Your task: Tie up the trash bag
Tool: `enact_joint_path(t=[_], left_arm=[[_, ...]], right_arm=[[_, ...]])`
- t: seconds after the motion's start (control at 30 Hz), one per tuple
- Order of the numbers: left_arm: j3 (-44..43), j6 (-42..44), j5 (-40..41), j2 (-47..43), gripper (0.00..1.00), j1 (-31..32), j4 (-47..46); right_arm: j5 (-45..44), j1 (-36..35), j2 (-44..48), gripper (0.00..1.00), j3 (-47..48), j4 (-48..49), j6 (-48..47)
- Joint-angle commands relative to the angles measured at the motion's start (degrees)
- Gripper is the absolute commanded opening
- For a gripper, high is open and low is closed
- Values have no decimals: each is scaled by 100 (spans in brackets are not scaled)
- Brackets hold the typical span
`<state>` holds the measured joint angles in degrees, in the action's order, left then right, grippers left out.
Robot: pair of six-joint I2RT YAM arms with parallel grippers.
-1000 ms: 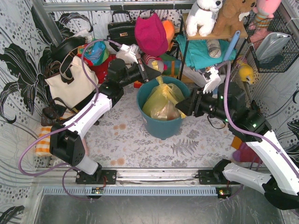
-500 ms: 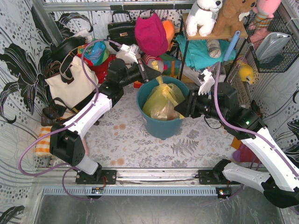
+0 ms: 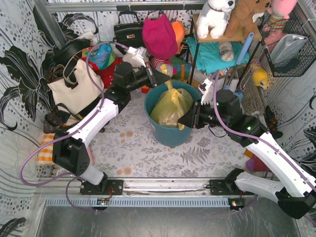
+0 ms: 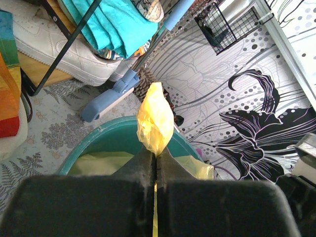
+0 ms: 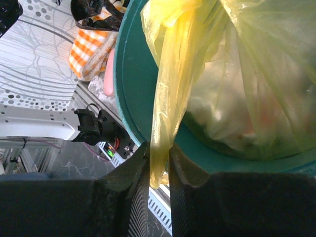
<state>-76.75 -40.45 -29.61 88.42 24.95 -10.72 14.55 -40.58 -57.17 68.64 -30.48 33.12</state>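
Note:
The yellow-green trash bag [image 3: 170,106] sits inside the teal bin [image 3: 170,136], with crumpled white paper showing through it [image 5: 237,74]. My left gripper [image 3: 165,78] is at the bin's far rim, shut on one twisted ear of the bag [image 4: 155,118]; its jaws [image 4: 156,157] are pressed together with yellow film between them. My right gripper [image 3: 183,121] is at the bin's right rim. Its jaws [image 5: 159,148] stand narrow, closed on a hanging strip of the bag [image 5: 165,98] that fills the gap between them.
A cream tote bag [image 3: 74,89] stands left of the bin. Behind the bin are a black handbag [image 3: 128,32], a magenta cap [image 3: 159,34] and a shelf with stuffed toys [image 3: 217,17]. A wire basket [image 3: 289,49] hangs at the right wall. An orange checked cloth [image 3: 45,148] lies at the left.
My right gripper has moved left to the bin's rim and its jaws have narrowed onto the bag's hanging strip. The left arm has not moved.

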Motion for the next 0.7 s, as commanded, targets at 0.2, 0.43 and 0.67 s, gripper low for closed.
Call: enact_joint_path(t=[0.2, 0.43, 0.67], left_arm=[[-33, -16, -80, -111, 0, -37, -367], [-42, 28, -100, -132, 0, -35, -325], [-24, 6, -100, -115, 0, -34, -363]], right_arm=[[222, -27, 300, 0, -795, 1699, 626], [17, -25, 614, 11, -804, 1632, 547], [115, -25, 627, 0, -791, 1606, 600]])
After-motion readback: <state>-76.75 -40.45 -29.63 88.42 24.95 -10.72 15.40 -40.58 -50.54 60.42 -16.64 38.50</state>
